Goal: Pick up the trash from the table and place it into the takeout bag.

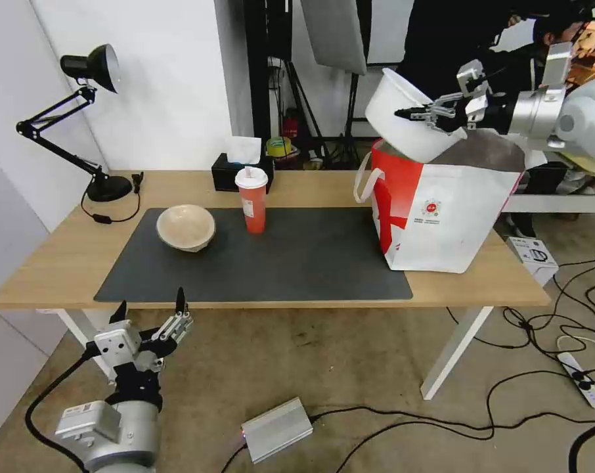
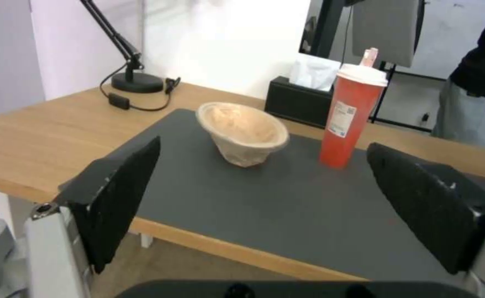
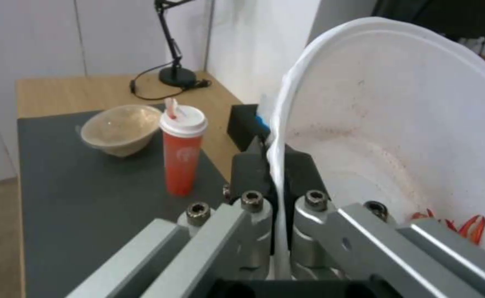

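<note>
Directly beneath the right gripper (image 1: 421, 115), clamped on the tilted white plastic bowl's (image 1: 402, 112) rim, gapes the takeout bag (image 1: 442, 210); left gripper (image 1: 150, 315) idles spread wide in front of the table (image 1: 61, 256).

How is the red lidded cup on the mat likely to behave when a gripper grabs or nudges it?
The red lidded cup stands tall and narrow on the mat, tapering to a small base, so a nudge near its lid would probably tip it. It looks like thin paper, so a hard squeeze may crush it. How full it is cannot be seen, so its weight is uncertain.
</note>
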Robot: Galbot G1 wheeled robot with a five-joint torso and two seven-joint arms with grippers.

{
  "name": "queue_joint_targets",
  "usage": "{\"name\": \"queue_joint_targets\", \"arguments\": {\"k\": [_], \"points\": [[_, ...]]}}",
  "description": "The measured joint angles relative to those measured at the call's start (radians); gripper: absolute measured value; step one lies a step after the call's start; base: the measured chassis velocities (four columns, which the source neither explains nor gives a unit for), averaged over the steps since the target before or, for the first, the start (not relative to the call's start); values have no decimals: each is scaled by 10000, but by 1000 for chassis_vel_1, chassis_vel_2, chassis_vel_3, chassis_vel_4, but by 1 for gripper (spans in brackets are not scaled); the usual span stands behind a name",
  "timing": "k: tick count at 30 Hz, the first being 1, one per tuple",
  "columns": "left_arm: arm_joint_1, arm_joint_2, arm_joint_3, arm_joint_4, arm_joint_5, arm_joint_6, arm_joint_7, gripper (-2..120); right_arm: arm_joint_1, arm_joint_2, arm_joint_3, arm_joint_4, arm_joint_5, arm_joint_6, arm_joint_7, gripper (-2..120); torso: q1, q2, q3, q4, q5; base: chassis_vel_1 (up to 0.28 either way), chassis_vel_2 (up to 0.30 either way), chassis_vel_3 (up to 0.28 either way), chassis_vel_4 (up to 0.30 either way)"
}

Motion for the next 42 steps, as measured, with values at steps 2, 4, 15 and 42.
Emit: {"name": "queue_joint_targets", "arguments": {"k": [2,4,15,42], "points": [[4,0,5,0,0,0,0,100,-45,-19,29,-31,-3,8,-9,0,0,0,0,0,0,0,0,0,0],[40,-2,10,0,5,1,0,100,-299,-79,186,-315,-41,54,-77,0,0,0,0,0,0,0,0,0,0],[99,-18,21,0,45,0,5,100,-801,-276,592,-567,-183,89,-139,0,0,0,0,0,1,0,0,0,0],[230,-160,68,0,165,-17,50,100,-1935,-485,1410,-335,-333,135,-193,0,0,0,0,1,0,0,0,0,0]]}}
